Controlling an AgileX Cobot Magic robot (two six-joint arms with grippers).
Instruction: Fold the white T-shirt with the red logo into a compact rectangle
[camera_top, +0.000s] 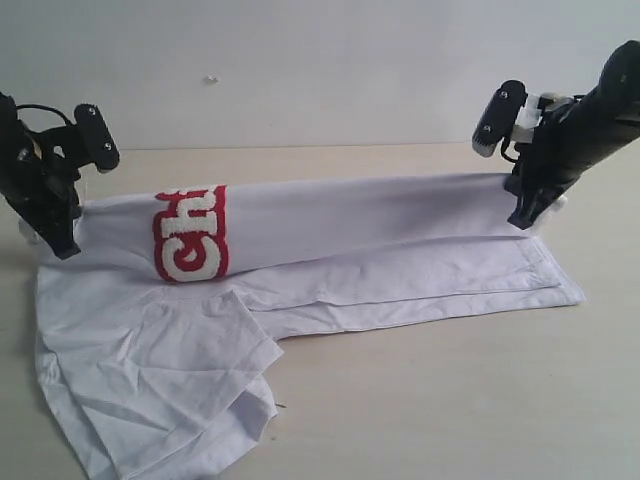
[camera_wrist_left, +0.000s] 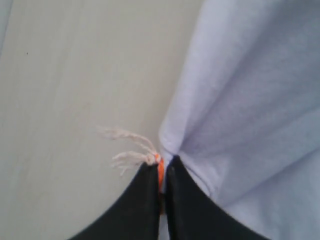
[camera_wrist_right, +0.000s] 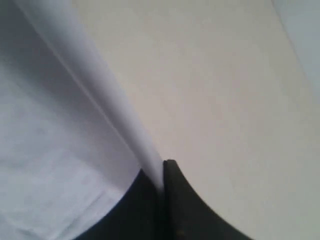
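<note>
The white T-shirt lies across the table, its far edge lifted and stretched taut between both grippers. The red logo curves over the raised fold near the left end, showing "Ch". My left gripper is shut on the shirt's left end; in the left wrist view its black fingers pinch white cloth, and an orange strip is on one finger, with frayed threads sticking out. My right gripper is shut on the right end; in the right wrist view the shirt's folded edge runs into the closed fingers.
The pale wooden table extends in front of and behind the shirt. A loose sleeve and crumpled cloth spread toward the front left edge. A white wall stands behind the table.
</note>
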